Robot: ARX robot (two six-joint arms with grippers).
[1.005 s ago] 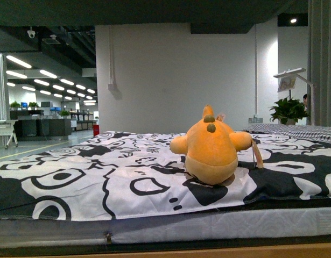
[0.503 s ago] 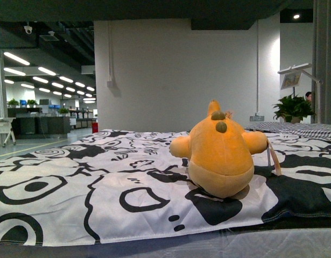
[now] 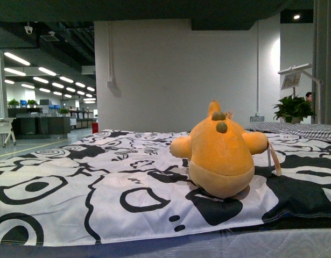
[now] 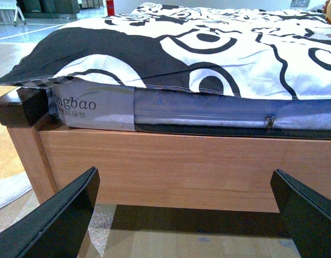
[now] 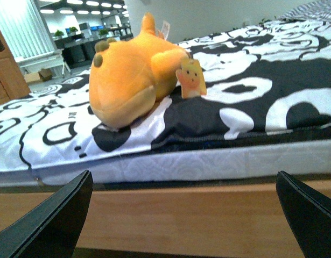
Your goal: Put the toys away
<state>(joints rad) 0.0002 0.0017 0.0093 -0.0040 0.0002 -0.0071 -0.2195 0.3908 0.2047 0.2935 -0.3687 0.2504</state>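
Note:
An orange-yellow plush toy (image 3: 220, 152) lies on the bed's black-and-white patterned sheet (image 3: 100, 183), near its front edge, with a paper tag hanging at its side. The right wrist view shows the same toy (image 5: 130, 78) and its tag (image 5: 190, 78) on the bed above the wooden frame. My right gripper (image 5: 181, 215) is open, low in front of the bed frame and below the toy, holding nothing. My left gripper (image 4: 189, 215) is open too, facing the wooden bed side (image 4: 170, 166) further along, with nothing between its fingers. Neither arm appears in the front view.
The mattress (image 4: 197, 110) rests on a wooden frame with a dark corner post (image 4: 17, 105). A striped pillow (image 3: 300, 129) lies at the bed's far right. A potted plant (image 3: 291, 107) and a lamp stand behind it. An open office hall stretches away on the left.
The front view has moved closer to the bed and slightly higher over the last second; the toy looks larger and the bed frame has dropped out of view. The toy itself has not moved.

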